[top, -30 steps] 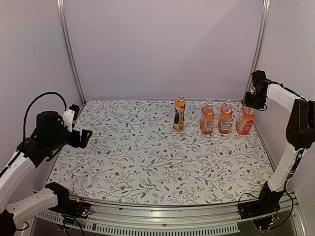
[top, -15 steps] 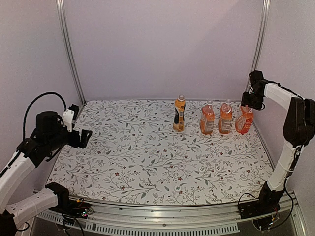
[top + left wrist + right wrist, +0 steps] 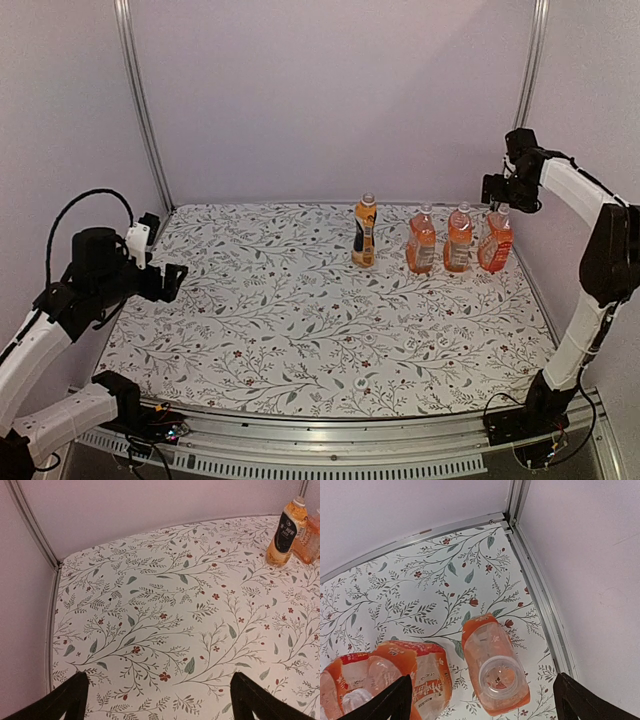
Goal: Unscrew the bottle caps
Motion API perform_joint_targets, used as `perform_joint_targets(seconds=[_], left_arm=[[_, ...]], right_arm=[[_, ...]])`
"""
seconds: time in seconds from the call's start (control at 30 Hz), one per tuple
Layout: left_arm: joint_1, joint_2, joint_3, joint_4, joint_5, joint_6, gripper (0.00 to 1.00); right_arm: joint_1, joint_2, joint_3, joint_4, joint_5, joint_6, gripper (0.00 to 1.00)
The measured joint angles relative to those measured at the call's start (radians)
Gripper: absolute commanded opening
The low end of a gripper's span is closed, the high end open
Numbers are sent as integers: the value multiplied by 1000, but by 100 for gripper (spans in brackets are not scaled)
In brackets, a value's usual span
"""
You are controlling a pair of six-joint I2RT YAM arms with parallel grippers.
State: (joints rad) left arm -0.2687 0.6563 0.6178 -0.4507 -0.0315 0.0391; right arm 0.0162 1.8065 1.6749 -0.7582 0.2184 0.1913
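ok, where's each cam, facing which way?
Top external: above, behind the bases, facing the back wall across the table; both arms show.
Left wrist: on the left arm, facing across to the dark-label bottle; left gripper fingers in bottom corners.
Right wrist: looking down on the rightmost bottle; right gripper fingers in bottom corners.
Shared: top and right wrist see the rightmost bottle; top and left wrist, the dark-label bottle.

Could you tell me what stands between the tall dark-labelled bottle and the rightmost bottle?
Two squat orange-labelled bottles, side by side, in the top external view.
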Motion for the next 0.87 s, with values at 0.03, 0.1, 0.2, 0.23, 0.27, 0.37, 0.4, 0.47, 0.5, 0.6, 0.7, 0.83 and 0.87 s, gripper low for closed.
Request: perform_joint_targets(seconds=[0.03, 0.1, 0.2, 0.23, 0.27, 0.37, 0.4, 0.47, 0.5, 0.6, 0.7, 0.83, 0.87], left_arm=[[1, -3, -4, 2, -1, -5, 100], [8, -14, -17, 3, -2, -12, 99], [24, -34, -37, 4, -2, -26, 100], [30, -42, -43, 4, -3, -32, 100], [35, -50, -48, 4, -3, -39, 100], [46, -64, -56, 5, -6, -53, 100], [48, -69, -60, 6, -6, -56, 100], [53, -80, -70, 13, -6, -64, 100], [58, -87, -78, 20, -6, -69, 100], [76, -97, -101, 29, -6, -82, 100], [100, -100, -121, 32, -4, -92, 100], [130, -100, -124, 40, 9, -94, 100], [139, -100, -124, 43, 16, -95, 100]], right_arm=[[6, -25, -6, 1, -13, -1, 99], [14, -114, -55, 23, -46, -5, 99], [16, -324, -227, 106, -109, -8, 99], [16, -400, -293, 127, -131, -8, 99], [16, -501, -392, 174, -164, -8, 99], [16, -757, -629, 270, -231, -7, 99], [16, -826, -700, 301, -245, -5, 99], [16, -981, -855, 357, -257, 11, 99], [16, -1042, -915, 372, -256, 24, 99], [16, -1247, -1103, 409, -217, 98, 99], [16, -1426, -1237, 419, -156, 185, 99], [16, -1644, -1354, 396, -63, 296, 99], [16, -1684, -1368, 383, -42, 316, 99]])
